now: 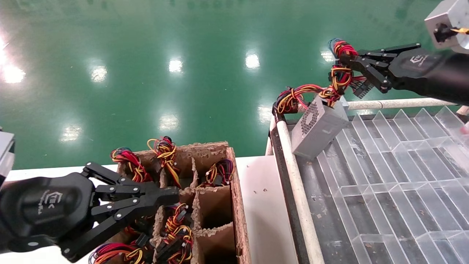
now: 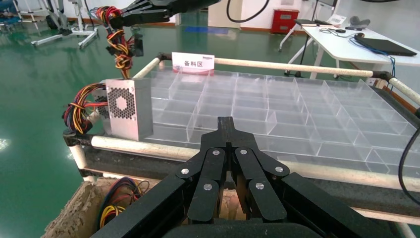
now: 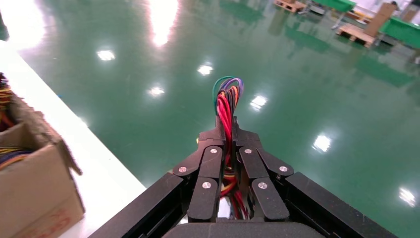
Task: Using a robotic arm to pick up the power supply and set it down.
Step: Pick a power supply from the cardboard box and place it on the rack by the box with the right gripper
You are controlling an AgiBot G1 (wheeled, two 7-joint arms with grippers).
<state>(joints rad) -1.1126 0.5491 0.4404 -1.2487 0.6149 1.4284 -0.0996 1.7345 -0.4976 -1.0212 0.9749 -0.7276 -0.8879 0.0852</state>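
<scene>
Nearest to the robot, the left gripper (image 1: 172, 196) hangs over the cardboard box (image 1: 238, 205) with its fingers pressed together and nothing between them. The box has paper dividers, and several cells hold units with red, yellow and black wires. Beyond the box, on the right side, stands the clear divided tray (image 1: 395, 176) inside a frame of white tubes. The power supply (image 1: 318, 126) sits tilted at the far left corner of this tray, its perforated vent face turned to the left, and its low edge seems to touch the tray. Farther up, the right gripper (image 1: 346, 62) pinches the wire bundle (image 1: 340, 75) that rises from the power supply.
</scene>
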